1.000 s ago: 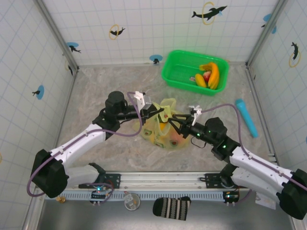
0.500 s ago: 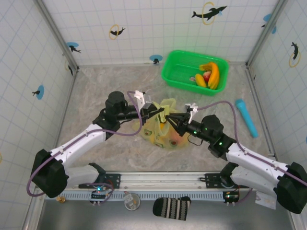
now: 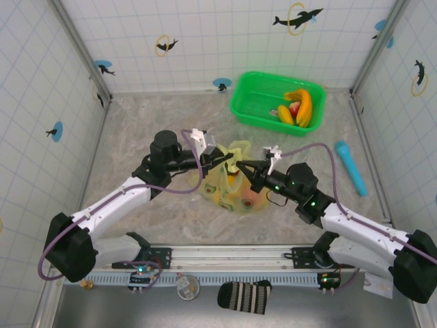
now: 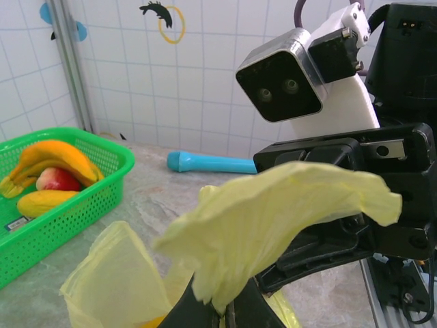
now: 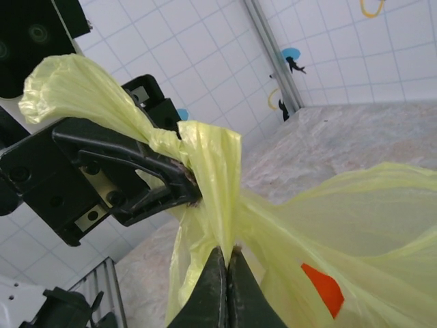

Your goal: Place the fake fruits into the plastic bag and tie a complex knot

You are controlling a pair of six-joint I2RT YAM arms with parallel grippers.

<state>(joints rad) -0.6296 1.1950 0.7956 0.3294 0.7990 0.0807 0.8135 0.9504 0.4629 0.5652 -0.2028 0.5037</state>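
Note:
The yellow-green plastic bag sits mid-table with fake fruits inside; one orange piece shows through its film. My left gripper is shut on one bunched handle strip above the bag's mouth. My right gripper meets it from the right, shut on the other handle strip. In the right wrist view my right gripper pinches the strip just below the left one's black fingers. The strips touch there; I cannot tell whether a knot is formed. More fake fruits, bananas, lie in the basket.
A bright green basket stands at the back right, holding bananas and a red piece. A cyan cylinder lies at the right, near the wall. Tiled walls close in the table on three sides.
My right gripper has moved left to the bag's top and closed on a handle strip. The left gripper has stayed shut on its strip without moving.

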